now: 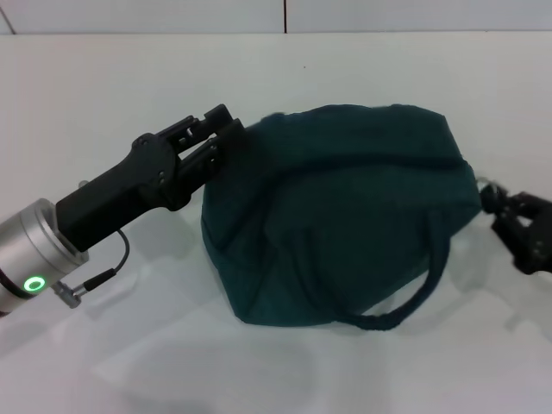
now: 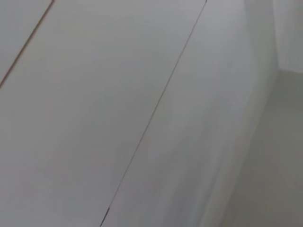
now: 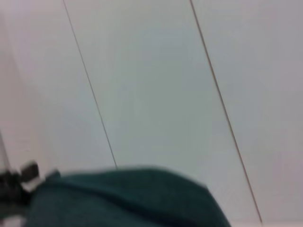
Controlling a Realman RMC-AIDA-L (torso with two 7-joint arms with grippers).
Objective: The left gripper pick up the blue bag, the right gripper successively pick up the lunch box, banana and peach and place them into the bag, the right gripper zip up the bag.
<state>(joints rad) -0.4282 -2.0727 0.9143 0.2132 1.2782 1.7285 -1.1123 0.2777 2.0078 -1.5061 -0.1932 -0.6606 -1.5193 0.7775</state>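
Observation:
The blue bag [image 1: 345, 216] lies bulging on the white table in the middle of the head view. Its top looks closed and one loop handle [image 1: 414, 297] hangs down the front. My left gripper [image 1: 226, 138] is part open at the fabric at the bag's upper left end. My right gripper [image 1: 515, 226] sits at the bag's right end, close to a small silver piece [image 1: 489, 185] on the bag there. The right wrist view shows the bag [image 3: 128, 201] as a dark teal hump. The lunch box, banana and peach are out of view.
White table [image 1: 103, 362] stretches all around the bag, with a pale panelled wall [image 1: 285, 13] behind it. The left wrist view shows only wall panels [image 2: 142, 118]. A thin cable [image 1: 121, 254] loops beside the left wrist.

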